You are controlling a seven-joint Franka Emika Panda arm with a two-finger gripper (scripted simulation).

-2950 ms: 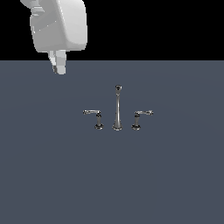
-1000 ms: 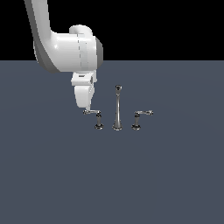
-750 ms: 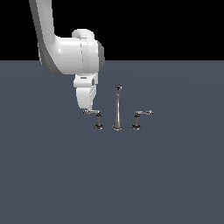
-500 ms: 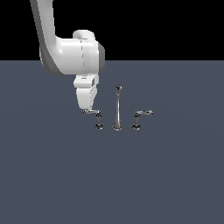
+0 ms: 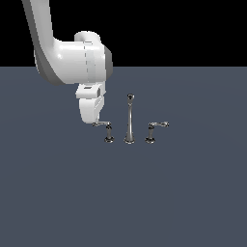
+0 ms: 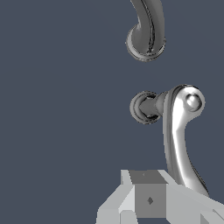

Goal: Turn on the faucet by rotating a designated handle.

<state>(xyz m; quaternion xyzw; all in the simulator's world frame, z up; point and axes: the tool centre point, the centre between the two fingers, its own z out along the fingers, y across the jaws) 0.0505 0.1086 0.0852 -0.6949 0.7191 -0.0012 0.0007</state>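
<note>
The chrome faucet has a tall slender spout (image 5: pixel 129 123) (image 6: pixel 146 30) between two short lever posts. The handle (image 5: pixel 103 126) is the post on the exterior view's left, its flat arm reaching left. In the wrist view the handle (image 6: pixel 179 131) shows as a long chrome lever on a dark round base. My gripper (image 5: pixel 94 120) hangs at the tip of that arm, close behind it. Its fingers (image 6: pixel 148 199) show as one block with no gap, nothing between them, and they cover the lever's tip. The twin lever (image 5: pixel 155 127) stands to the spout's right.
The faucet set stands on a flat dark grey-blue surface (image 5: pixel 193 193). My white arm (image 5: pixel 72 62) comes down from the exterior view's upper left, above and behind the handle.
Three seconds ago the gripper was high at the upper left; it has come down to the handle's arm. Over the last second it only crept slightly. The handle has not visibly turned.
</note>
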